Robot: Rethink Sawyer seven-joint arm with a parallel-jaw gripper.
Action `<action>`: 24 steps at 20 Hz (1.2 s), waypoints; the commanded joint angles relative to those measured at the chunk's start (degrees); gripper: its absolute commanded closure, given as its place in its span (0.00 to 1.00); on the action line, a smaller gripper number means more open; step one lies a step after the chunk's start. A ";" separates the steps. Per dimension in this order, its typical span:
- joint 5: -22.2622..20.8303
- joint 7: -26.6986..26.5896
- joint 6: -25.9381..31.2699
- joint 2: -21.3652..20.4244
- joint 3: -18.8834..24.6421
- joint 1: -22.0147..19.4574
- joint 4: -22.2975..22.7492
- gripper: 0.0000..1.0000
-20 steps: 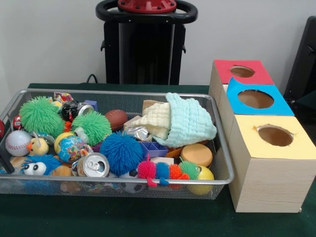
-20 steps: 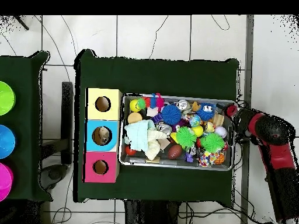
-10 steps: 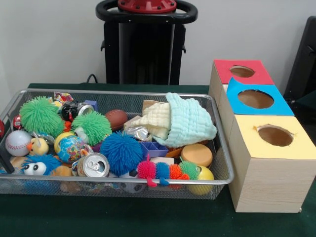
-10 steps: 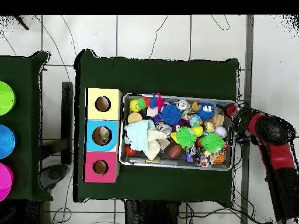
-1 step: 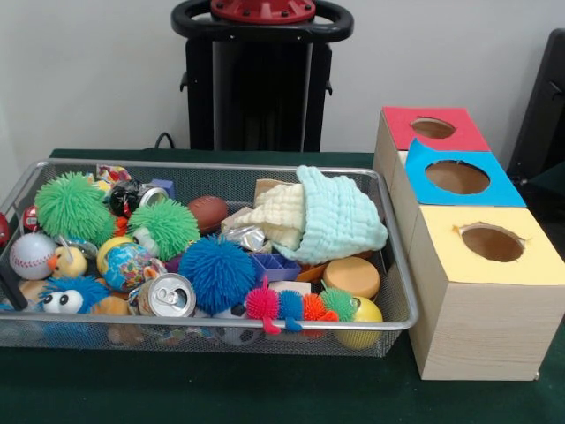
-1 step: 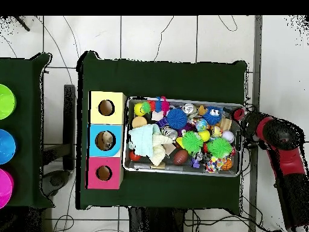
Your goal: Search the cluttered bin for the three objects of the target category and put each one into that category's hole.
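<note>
Nearest the front camera, along the front rim of the wire bin (image 5: pixel 265 325), sits the spiky caterpillar toy (image 5: pixel 300 305) with the yellow ball (image 5: pixel 364 316) at its end and an opened drinks can (image 5: pixel 167 295) lying on its side, mouth toward us. Just behind come the blue spiky ball (image 5: pixel 217 271), the globe ball (image 5: pixel 128 263) and the baseball (image 5: pixel 32 255); further back the two green spiky balls (image 5: pixel 164 226) and the small brown football (image 5: pixel 208 212), with the pale green cloth (image 5: pixel 340 216) heaped toward the box end. Which category is wanted the task does not say — but the candidates all lie in the bin, and nothing there is held. Beside it stands the three-hole box (image 5: pixel 477 309): yellow top nearest, blue (image 5: pixel 459 177) behind, red farthest. Now the key relation, from above: the arm (image 6: pixel 279 142) sits off the bin's end opposite the box, its tip just inside the rim — so nearly the whole bin lies between it and the holes, and any pick will, I judge, mean reaching in over that end first, where the baseball and blue toys are closest. The claw (image 6: pixel 239 115) itself is only a dark red blob at the arm's tip; whether it is spread or closed I cannot tell, and it appears to touch no toy.
</note>
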 commanded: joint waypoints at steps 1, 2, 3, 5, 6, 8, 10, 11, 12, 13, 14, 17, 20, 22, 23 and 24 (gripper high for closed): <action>-1.57 9.57 -6.88 -3.18 -0.95 8.88 1.28 1.00; -1.40 10.52 -6.09 -4.88 -2.11 9.42 2.18 1.00; -1.21 10.80 -5.31 -5.69 -2.85 9.78 2.38 1.00; -0.84 10.94 -2.21 -7.19 -4.76 10.85 1.97 1.00; -0.62 10.67 -0.41 -8.00 -5.55 11.29 1.81 1.00; -0.01 10.35 1.01 -9.50 -6.39 11.60 2.45 1.00; 0.70 10.36 1.24 -10.77 -6.89 11.64 3.70 1.00; 0.96 10.26 1.27 -11.09 -7.11 11.76 3.87 1.00; 1.25 10.43 1.57 -11.67 -7.59 11.96 4.26 1.00; 1.51 10.40 2.10 -11.67 -7.91 12.24 3.70 1.00; 1.70 10.79 2.96 -12.34 -8.63 12.57 3.92 1.00; 2.13 11.32 5.34 -14.49 -10.43 13.21 4.54 1.00; 2.37 12.36 8.89 -17.53 -12.97 14.15 5.51 1.00; 2.47 12.67 11.11 -19.62 -14.24 14.60 5.95 1.00; 2.60 12.84 12.13 -20.23 -14.76 14.87 5.77 1.00; 2.70 13.15 13.43 -21.40 -15.59 15.20 5.97 1.00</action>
